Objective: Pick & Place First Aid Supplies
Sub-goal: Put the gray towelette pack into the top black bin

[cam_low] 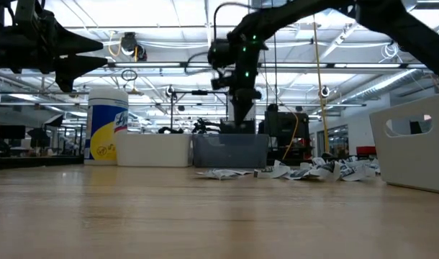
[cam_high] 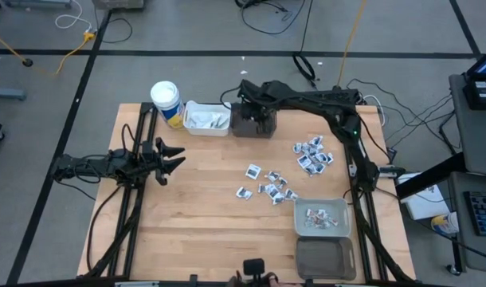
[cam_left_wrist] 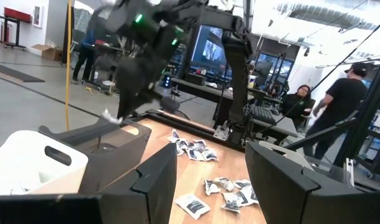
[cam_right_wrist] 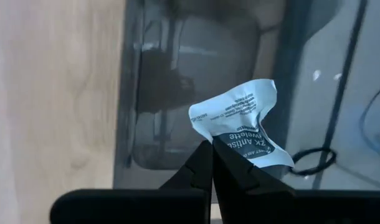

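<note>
My right gripper (cam_high: 252,114) hangs over a dark grey bin (cam_high: 253,124) at the table's far middle, shut on one white packet with dark print (cam_right_wrist: 240,124). In the left wrist view the packet (cam_left_wrist: 108,116) shows as a small white scrap at its fingertips, above the bin (cam_left_wrist: 109,146). More first aid packets lie loose on the wood in two clusters (cam_high: 313,154) (cam_high: 268,186). My left gripper (cam_high: 173,158) waits open at the table's left side, with nothing between its fingers. My right gripper pinches one edge of the crumpled packet (cam_right_wrist: 226,144) between its two fingertips. The fingers come from above, slanting down. The packet sticks out past the tips, lifted clear above the dark bin's inside (cam_right_wrist: 177,81).
A white bin (cam_high: 205,119) holding white packets stands left of the dark one, with a white cup with a yellow band (cam_high: 167,102) beyond it. At the near right stand a grey bin (cam_high: 323,217) with a few packets and a dark bin (cam_high: 325,257). People show in the room behind.
</note>
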Tool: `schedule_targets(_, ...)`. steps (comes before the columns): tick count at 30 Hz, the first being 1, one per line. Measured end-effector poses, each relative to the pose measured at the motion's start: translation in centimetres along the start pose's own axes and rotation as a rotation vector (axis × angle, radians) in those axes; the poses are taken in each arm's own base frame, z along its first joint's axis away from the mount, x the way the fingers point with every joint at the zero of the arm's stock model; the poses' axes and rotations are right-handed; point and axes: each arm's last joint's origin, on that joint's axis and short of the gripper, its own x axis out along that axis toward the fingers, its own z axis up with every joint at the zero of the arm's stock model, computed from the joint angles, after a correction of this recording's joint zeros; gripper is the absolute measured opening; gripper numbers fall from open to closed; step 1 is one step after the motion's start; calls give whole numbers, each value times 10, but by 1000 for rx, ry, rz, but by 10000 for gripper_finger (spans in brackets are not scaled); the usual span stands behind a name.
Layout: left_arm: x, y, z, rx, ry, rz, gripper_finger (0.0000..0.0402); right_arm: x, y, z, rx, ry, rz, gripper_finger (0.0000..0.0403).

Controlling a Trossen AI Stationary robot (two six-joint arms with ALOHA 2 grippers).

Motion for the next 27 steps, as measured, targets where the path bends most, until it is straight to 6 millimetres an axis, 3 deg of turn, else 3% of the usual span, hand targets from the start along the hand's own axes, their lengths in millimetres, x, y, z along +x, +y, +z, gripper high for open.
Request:
schedule_targets(9,0,0,0,0,0,1,196,45,-1,-2,21,81,52,0)
schedule_targets(17,0,0,0,0,0,0,196,49,-2,-3,43,89,53,3)
schedule_targets(21,0,0,0,0,0,1,196,49,-4,-4,57,90,52,35)
schedule_targets(27,0,0,0,0,0,0,196,49,-5,-5,43,100,36,119)
